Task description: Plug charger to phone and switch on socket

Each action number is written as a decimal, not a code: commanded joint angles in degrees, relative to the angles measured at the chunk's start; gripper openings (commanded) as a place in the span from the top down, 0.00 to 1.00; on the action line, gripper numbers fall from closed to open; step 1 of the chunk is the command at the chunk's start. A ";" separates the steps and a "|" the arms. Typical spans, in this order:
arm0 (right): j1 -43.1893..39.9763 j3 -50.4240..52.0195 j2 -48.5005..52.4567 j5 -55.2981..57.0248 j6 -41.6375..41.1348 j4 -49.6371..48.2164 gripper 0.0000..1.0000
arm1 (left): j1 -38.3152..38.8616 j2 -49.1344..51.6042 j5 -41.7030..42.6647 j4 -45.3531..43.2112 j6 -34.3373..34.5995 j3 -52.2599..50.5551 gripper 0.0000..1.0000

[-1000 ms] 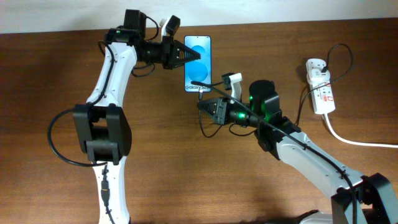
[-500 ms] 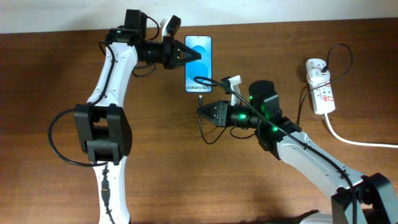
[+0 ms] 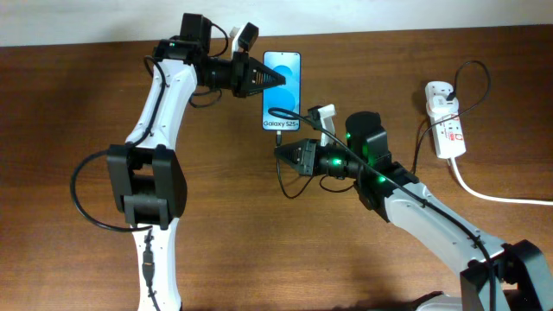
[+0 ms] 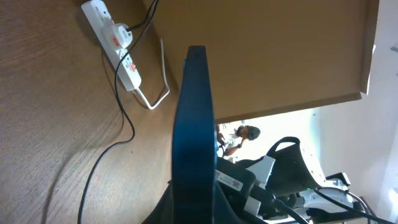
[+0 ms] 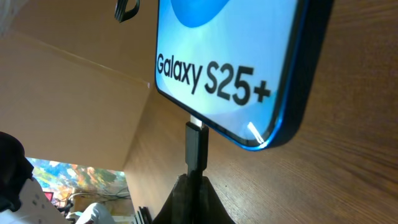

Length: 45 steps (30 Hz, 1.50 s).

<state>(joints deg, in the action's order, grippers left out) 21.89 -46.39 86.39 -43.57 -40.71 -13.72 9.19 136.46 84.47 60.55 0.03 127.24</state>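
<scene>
Black fingers of the left end effector [image 3: 270, 79] are clenched on the phone [image 3: 291, 92] at its left edge, holding it near the far side of the tabletop [image 3: 216, 225]. The left wrist view shows it edge-on between them. Its blue screen faces up and the black text sits at the end nearest the right arm.

Just below that end, the right end effector [image 3: 279, 149] is clamped on the charger [image 5: 197, 149] behind its plug tip. In the right wrist view the tip meets the phone's bottom edge at the port. Whether it is fully seated cannot be told.

Well apart at the right lies the socket [image 3: 445, 123], untouched. The charger's black cable runs to a plug in its far end, and its white cord [image 3: 484, 193] trails off toward the edge.

The step in hand looks like the plugging itself. The next move probably calls for a short, straight push along the phone's long axis while the left arm braces it. After that an arm must let go and reach right for the switch.

Count: two arms, one phone, one charger, one socket, one white cord.
</scene>
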 commanded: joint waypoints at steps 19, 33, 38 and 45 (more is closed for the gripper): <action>-1.09 -0.81 0.24 2.03 4.52 -1.46 0.96 | -0.09 -0.50 2.75 0.15 -0.90 0.33 1.00; -2.23 -0.81 0.24 1.79 5.99 0.55 0.96 | -0.09 -0.50 2.03 0.09 -0.90 0.33 1.00; 0.28 -0.81 0.24 2.21 5.99 3.54 0.96 | -0.24 -0.50 1.05 0.07 -0.90 0.33 1.00; 0.33 -0.81 0.24 0.24 7.78 1.70 0.96 | -0.72 -0.50 -0.33 -0.09 -0.92 0.33 1.00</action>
<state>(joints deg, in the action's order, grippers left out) 21.91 -46.39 86.48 -41.95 -34.70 -11.11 8.86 136.46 83.68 60.58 0.03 127.24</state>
